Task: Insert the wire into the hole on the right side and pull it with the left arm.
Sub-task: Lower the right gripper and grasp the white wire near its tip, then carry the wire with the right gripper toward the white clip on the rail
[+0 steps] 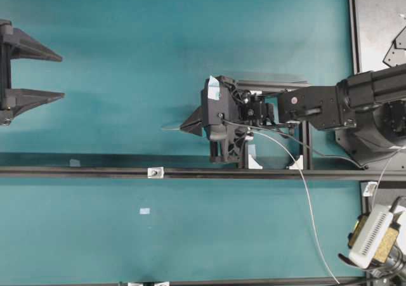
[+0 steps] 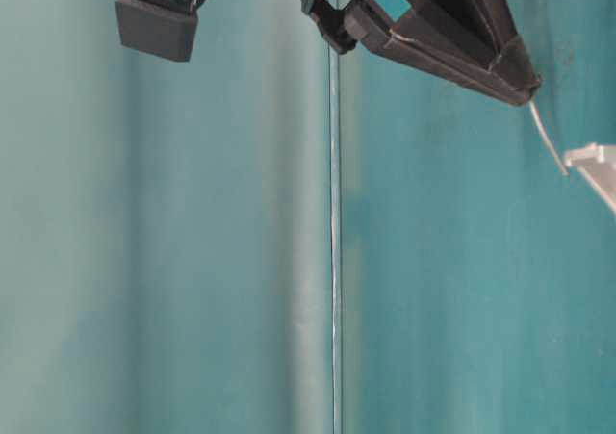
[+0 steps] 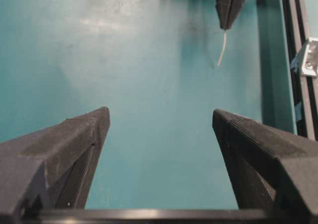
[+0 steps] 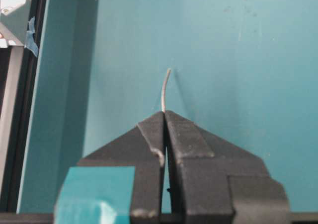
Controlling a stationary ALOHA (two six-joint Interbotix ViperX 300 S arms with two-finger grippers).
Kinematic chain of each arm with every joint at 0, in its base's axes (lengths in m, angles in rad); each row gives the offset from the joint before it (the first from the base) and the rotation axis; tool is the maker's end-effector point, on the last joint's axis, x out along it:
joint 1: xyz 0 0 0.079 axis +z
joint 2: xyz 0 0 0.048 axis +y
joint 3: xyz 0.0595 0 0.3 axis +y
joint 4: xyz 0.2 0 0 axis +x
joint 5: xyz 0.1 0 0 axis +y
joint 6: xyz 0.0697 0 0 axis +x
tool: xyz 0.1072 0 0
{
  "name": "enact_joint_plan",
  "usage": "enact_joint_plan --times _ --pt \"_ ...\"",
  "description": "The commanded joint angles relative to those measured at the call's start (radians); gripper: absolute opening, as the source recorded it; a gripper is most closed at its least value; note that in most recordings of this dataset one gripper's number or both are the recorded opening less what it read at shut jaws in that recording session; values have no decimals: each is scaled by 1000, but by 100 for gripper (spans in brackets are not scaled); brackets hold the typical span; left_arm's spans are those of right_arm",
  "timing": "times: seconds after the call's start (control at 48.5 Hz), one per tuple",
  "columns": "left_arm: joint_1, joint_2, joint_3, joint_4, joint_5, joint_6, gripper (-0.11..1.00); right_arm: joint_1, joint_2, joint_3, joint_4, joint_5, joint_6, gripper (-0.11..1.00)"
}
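The wire (image 1: 304, 184) is thin and pale. It curves from the lower right up into my right gripper (image 1: 182, 127), which is shut on it. A short end (image 4: 166, 87) sticks out past the closed tips (image 4: 164, 112) and hangs free over the teal mat. The small silvery bracket (image 1: 155, 172) with the hole sits on the black rail, below and slightly left of that end. It also shows at the edges of both wrist views as bracket (image 4: 10, 13) and bracket (image 3: 308, 57). My left gripper (image 1: 62, 77) stands open at the far left, with nothing between its fingers (image 3: 99, 122).
A long black rail (image 1: 266, 174) crosses the mat, and a second rail (image 1: 254, 281) runs along the front edge. A white clamp block (image 1: 371, 235) stands at the lower right. A light grey plate (image 1: 380, 26) fills the top right corner.
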State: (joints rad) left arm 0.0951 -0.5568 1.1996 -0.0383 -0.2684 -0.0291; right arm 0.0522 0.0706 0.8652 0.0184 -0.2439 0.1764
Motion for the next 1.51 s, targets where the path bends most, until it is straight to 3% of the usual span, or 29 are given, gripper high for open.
enact_joint_plan --times 0.0,0.309,0.619,0.969,1.238,1.382,1.485 --pt "5 -5 -8 -2 -8 0 85 -2 -11 -20 -3 -9 -2 0" --pt "5 -11 -8 -2 -6 -6 85 -2 -43 -20 -3 23 0 0" --pt "-41 -5 5 -2 -6 -132 85 -2 -193 -8 -3 146 0 0" --pt "-95 43 0 -2 -74 -138 85 -2 -351 29 -3 209 2 0" --pt "-195 184 -26 -2 -184 -147 85 40 -413 124 2 126 3 0" --pt "-233 276 -55 -3 -258 -147 85 89 -434 193 18 0 5 0" --pt "-245 362 -75 -5 -324 -149 85 121 -451 242 57 -98 5 0"
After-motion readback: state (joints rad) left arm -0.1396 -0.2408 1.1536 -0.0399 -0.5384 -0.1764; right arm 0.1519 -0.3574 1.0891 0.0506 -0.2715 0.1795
